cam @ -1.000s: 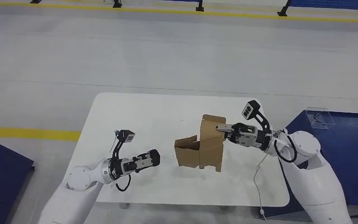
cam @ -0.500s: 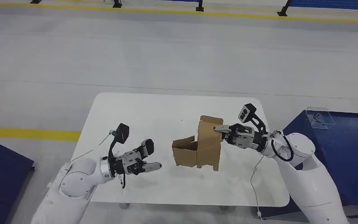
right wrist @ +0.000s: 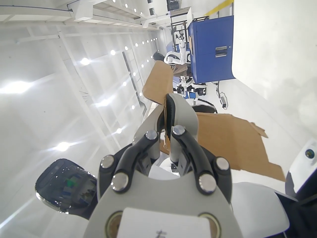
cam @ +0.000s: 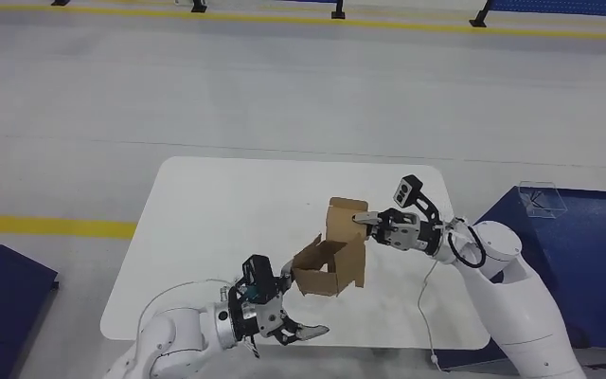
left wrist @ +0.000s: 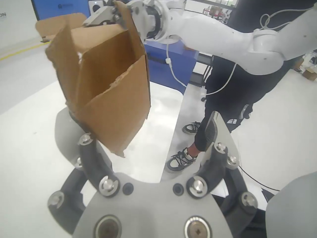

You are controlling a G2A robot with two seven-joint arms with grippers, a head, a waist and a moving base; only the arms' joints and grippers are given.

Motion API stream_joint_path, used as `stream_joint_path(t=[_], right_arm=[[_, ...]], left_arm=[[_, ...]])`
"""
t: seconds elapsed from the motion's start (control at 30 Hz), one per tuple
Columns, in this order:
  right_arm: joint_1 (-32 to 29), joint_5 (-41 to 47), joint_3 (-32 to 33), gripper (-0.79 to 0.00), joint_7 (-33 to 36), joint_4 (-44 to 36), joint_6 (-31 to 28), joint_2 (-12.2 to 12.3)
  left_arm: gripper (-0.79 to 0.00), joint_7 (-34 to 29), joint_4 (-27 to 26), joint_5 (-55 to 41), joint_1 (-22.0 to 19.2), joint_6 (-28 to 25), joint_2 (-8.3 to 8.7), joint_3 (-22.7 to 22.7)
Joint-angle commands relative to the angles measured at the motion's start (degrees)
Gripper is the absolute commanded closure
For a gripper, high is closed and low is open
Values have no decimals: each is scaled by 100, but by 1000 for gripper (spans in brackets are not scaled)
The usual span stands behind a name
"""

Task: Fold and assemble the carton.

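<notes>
A brown carton [cam: 338, 248] hangs half unfolded above the white table [cam: 237, 204], its flaps loose. My right gripper [cam: 365, 222] is shut on the carton's upper far edge [right wrist: 165, 115] and holds it tilted. My left gripper [cam: 301, 305] sits near the table's front edge, just below the carton's near lower flap [left wrist: 116, 115]. It is open, and the flap's torn corner hangs over one of its fingers [left wrist: 87, 138] without being clamped. In the left wrist view the right gripper [left wrist: 112, 13] shows pinching the carton's top.
A blue cabinet [cam: 559, 223] stands just off the table's right side. A white cable [cam: 431, 294] hangs from the right arm over the table's right front corner. The table's left and back parts are bare.
My left arm has swung from the table's left side to the front, under the carton's near flap. The right gripper has carried the carton slightly leftward.
</notes>
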Motion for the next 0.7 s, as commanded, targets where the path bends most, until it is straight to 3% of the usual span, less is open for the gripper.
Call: stream_joint_path(t=[0.0,0.37,0.67], right_arm=[[10,15,-44,0,-16,36,7,-10],[118,385,-603,0,182,258,341,-127],[222,601,-661,0,413,476,349,-162]], left_arm=[[-785,-34,-137,77,19,-29,-1,90],[-785,-407,-203,280,-354,126,-99,873],[-785,-406,-65,149,-490,300,-121,925]])
